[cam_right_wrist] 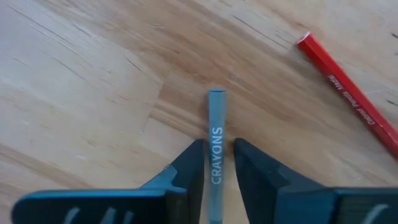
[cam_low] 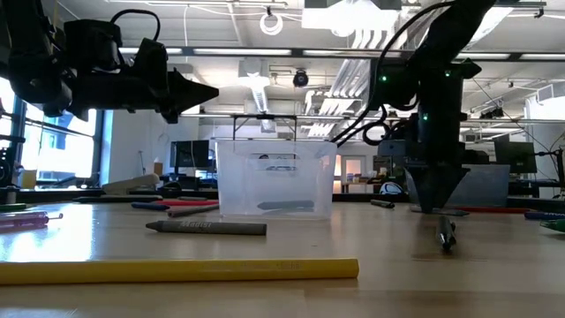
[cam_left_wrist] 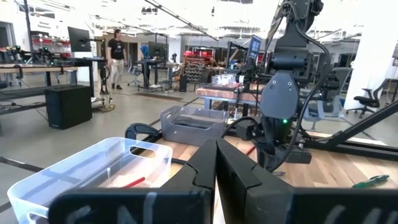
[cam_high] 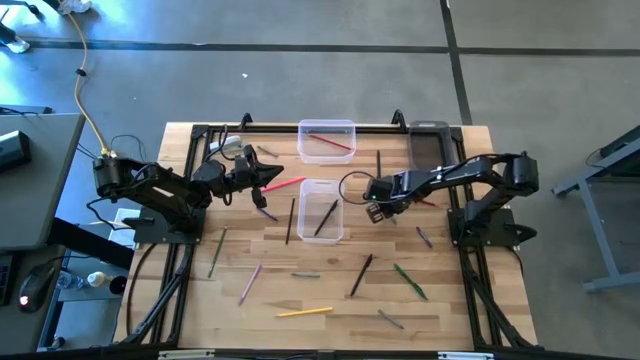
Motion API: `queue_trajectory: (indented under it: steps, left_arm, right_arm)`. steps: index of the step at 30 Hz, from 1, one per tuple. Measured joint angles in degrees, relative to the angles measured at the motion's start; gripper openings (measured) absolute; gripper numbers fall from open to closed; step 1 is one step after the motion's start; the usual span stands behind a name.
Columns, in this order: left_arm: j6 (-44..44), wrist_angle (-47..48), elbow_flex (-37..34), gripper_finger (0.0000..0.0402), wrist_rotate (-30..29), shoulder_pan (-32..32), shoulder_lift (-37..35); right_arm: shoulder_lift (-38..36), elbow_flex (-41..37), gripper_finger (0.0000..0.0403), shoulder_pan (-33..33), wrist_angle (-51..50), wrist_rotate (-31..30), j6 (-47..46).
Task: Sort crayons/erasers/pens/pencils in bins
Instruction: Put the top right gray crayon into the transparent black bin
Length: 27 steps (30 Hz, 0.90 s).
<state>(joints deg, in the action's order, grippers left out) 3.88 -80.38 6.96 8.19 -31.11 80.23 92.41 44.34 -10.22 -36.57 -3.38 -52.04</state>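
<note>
My right gripper (cam_high: 381, 207) is down at the table right of the middle clear bin (cam_high: 322, 210), closing on a grey-blue crayon (cam_right_wrist: 215, 149) marked CRAYONS. It shows in the low view (cam_low: 438, 210) with the crayon (cam_low: 447, 233) lying toward the near edge. My left gripper (cam_high: 268, 180) is shut and empty, raised above the table (cam_low: 199, 91) left of the bins, over a red pencil (cam_high: 287, 184). A second clear bin (cam_high: 327, 140) with a red pencil inside and a smoky grey bin (cam_high: 430, 146) stand at the far edge. My right gripper has the crayon's labelled barrel (cam_right_wrist: 216, 168) between its two fingers (cam_right_wrist: 189, 163), back from the crayon's far end. The fingers come from above, pointing down, and lie across the crayon. The crayon lies flat on the table.
A red pencil (cam_right_wrist: 348, 102) lies close by the crayon. Several pens, pencils and crayons are scattered over the near half, among them a yellow pencil (cam_high: 303, 312), a grey crayon (cam_low: 207, 227) and a green pen (cam_high: 410, 281). A dark pen lies in the middle bin.
</note>
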Motion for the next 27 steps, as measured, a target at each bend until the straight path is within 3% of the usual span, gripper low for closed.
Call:
queue_trajectory:
  steps: [7, 12, 19, 27]
  left_arm:
    - [0.0, 0.02, 0.0, 0.0, 0.0, 0.02, 0.0]
    - [0.0, 0.02, 0.0, 0.0, 0.01, 0.02, 0.0]
    - [-0.01, 0.02, 0.0, 0.0, 0.01, 0.02, 0.0]
    - [-0.02, 0.04, 0.0, 0.0, -0.02, 0.02, 0.0]
  right_arm:
    - [-0.38, -0.1, 0.0012, 0.09, -0.25, -0.03, 2.05]
    - [-4.23, -0.5, 0.0012, 0.09, -0.62, 1.04, 2.62]
    - [-15.51, -0.29, 0.0018, -0.16, -1.27, 0.35, 3.46]
    - [-22.05, 11.44, 0.0018, -6.2, -22.9, -10.46, 9.71]
